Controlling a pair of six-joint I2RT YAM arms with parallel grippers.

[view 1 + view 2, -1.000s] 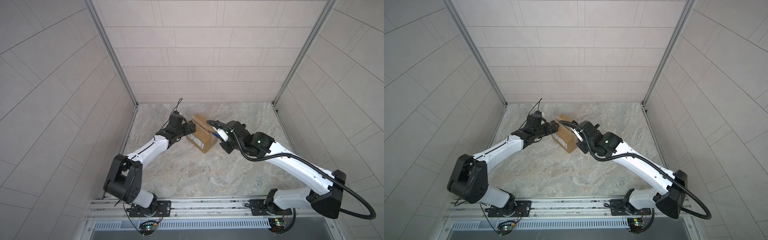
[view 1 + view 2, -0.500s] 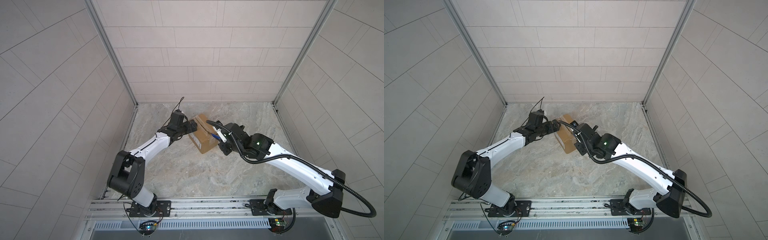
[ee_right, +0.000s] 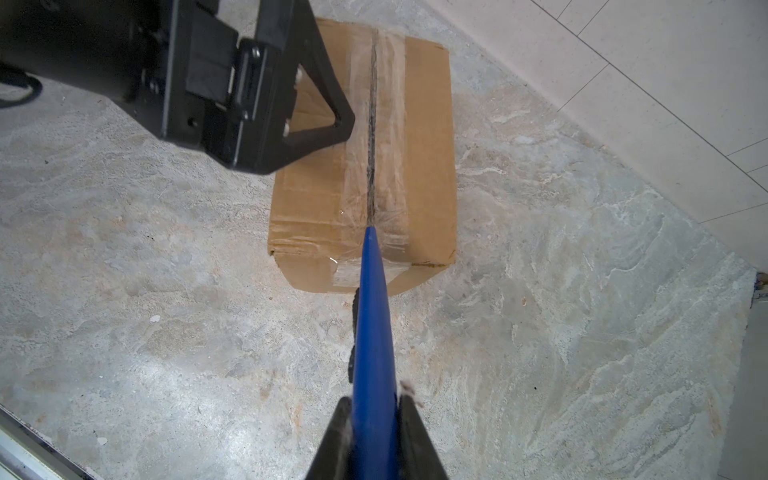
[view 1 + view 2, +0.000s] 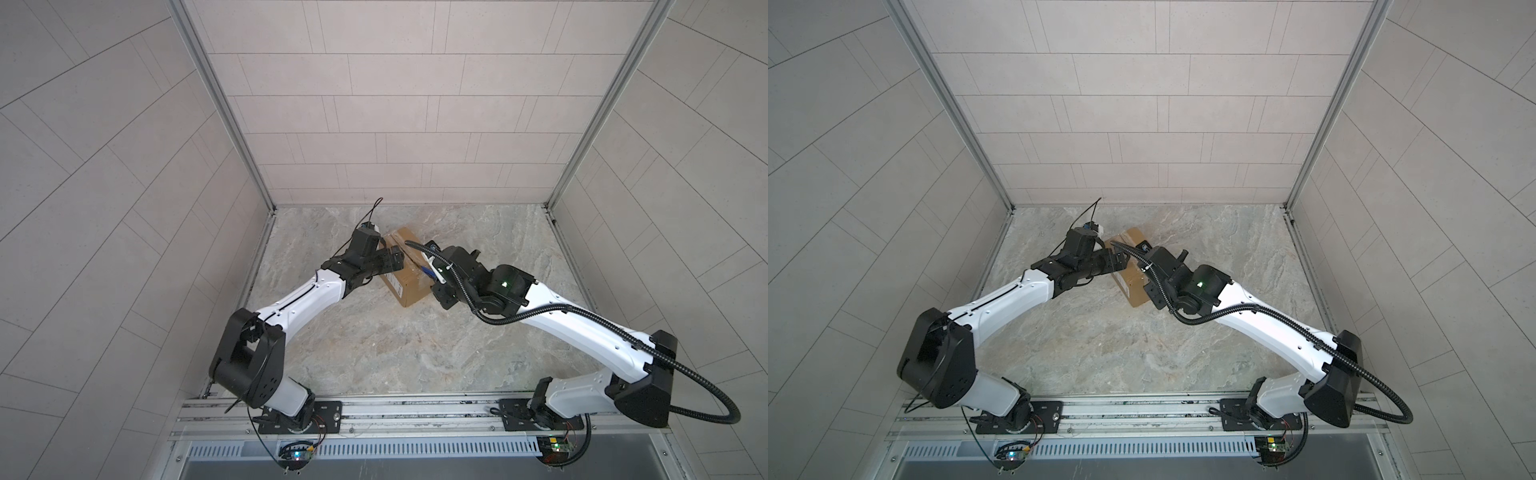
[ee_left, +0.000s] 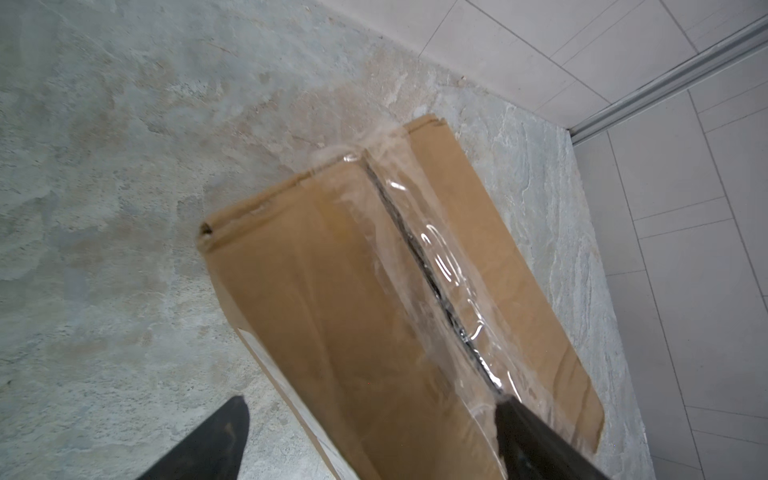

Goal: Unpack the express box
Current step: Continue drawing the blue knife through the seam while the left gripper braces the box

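Cardboard carton: the small brown express box point(image 4: 411, 289) sits on the bench, in its far half and about midway between left and right. It is turned at a slant to the near edge and lies between the two arms.
Top seam: a strip of wrinkled clear tape point(image 5: 419, 249) runs the length of the lid, with a dark line along the join of the two flaps.
Label: a white shipping label point(image 4: 394, 284) is on the side of the box facing near-left.
Left pincer: the left pincer point(image 5: 372, 415) reaches in from the left with its jaws wide and holds nothing. One black finger point(image 5: 523, 432) has its tip at the taped seam. The other finger is off the labelled side, over bare bench. Whether the finger presses on the tape I cannot tell.
Right pincer: the right pincer point(image 3: 376, 403) comes in from the right with its jaws narrow, clamped on the handle of the blue utility knife point(image 3: 372, 316).
Knife: it points away from its pincer toward the box, and its tip is on the tape at the near end of the seam.
Bench: a grey-beige surface with a marbled stone look point(image 4: 374, 345), bare around the box in both top views.
Walls: pale tiled panels point(image 4: 374, 104) close off the left, far and right sides.
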